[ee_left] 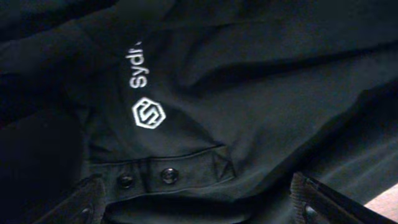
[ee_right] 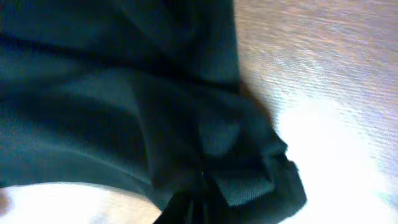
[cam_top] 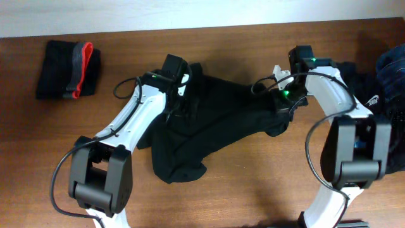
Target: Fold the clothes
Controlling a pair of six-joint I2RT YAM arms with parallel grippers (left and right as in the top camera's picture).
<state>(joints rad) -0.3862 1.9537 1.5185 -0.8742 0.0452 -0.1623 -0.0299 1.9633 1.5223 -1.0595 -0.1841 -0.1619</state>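
Black shirt (cam_top: 215, 120) lies rumpled mid-bench, a little nearer the far edge. Its long axis runs left to right, roughly along that edge, with the bulk sagging toward the near edge under the left arm. White chest logo (ee_left: 149, 114) and placket buttons (ee_left: 168, 175) face up, so the front is uppermost. Left gripper (ee_left: 199, 202) hangs over the collar end, fingers (ee_left: 309, 198) spread wide either side of the placket, holding nothing. Right gripper (cam_top: 281, 100) is at the shirt's opposite end. Its wrist view is blurred, but cloth gathers to a pinch at its base, so I judge it clamped on a fold there. Judgement: shirt spans both tools, and the left is nearer the collar for the next grab. Folded stack (cam_top: 68, 69) sits by the far-left corner. Unsorted pile (cam_top: 386, 76) sits at the right edge.
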